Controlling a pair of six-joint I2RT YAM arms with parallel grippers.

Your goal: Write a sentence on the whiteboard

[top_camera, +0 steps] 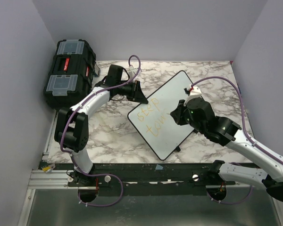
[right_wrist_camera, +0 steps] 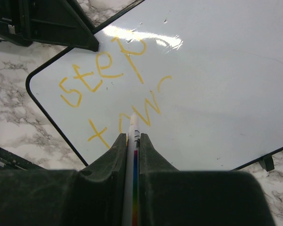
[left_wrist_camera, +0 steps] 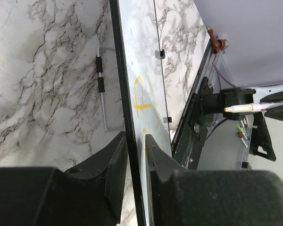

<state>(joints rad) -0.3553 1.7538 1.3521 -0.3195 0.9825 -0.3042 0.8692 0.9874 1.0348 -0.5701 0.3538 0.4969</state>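
The whiteboard lies at an angle on the marble table. My left gripper is part open around its far left rim, one finger on each face of the whiteboard in the left wrist view. The sentence reads "step" over "tow" in yellow-orange. My right gripper is shut on a white marker, whose tip points at the "w" in the lower line. In the left wrist view the marker seems to hover slightly off the surface.
A black toolbox stands at the back left against the wall. Grey walls close in the table on three sides. The board's small black foot sticks out near its front corner. A metal rail runs along the table's near edge.
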